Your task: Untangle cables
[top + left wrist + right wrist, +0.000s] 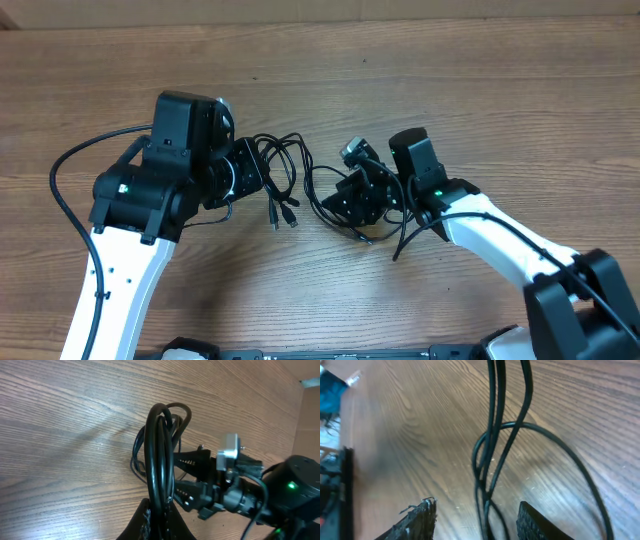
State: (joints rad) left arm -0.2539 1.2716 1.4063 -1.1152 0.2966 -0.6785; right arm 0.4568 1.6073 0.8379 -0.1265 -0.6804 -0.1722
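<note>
At the near edge of the light brown wood-grain table (470, 80), the two white arm links rise toward the middle, each ending in a black wrist housing with a small green light. The left gripper (245, 172) is clenched on the thin black cables (278, 162). In the left wrist view, the bunched cords come up out of its closed jaws as a tall, narrow loop of several strands lying side by side. Just beyond that grip in the overhead view, the bundle hangs in the air between the two arms. Two small plug ends (282, 214) trail toward the near side and dangle above the wood. To the right of them, a single cord loop (316, 195) curves round to the right gripper (352, 197), which sits low over the table and points at the left one. Its jaws stand apart. In the right wrist view, its ridged black fingers (420, 519) are spread to either side, and a few strands run up through the gap without being squeezed. I cannot tell whether the strands brush either finger. One wider cord arcs off to the right there and hangs above the table. Beyond both grippers, the wood runs on to the far edge, with a pale strip behind it.
</note>
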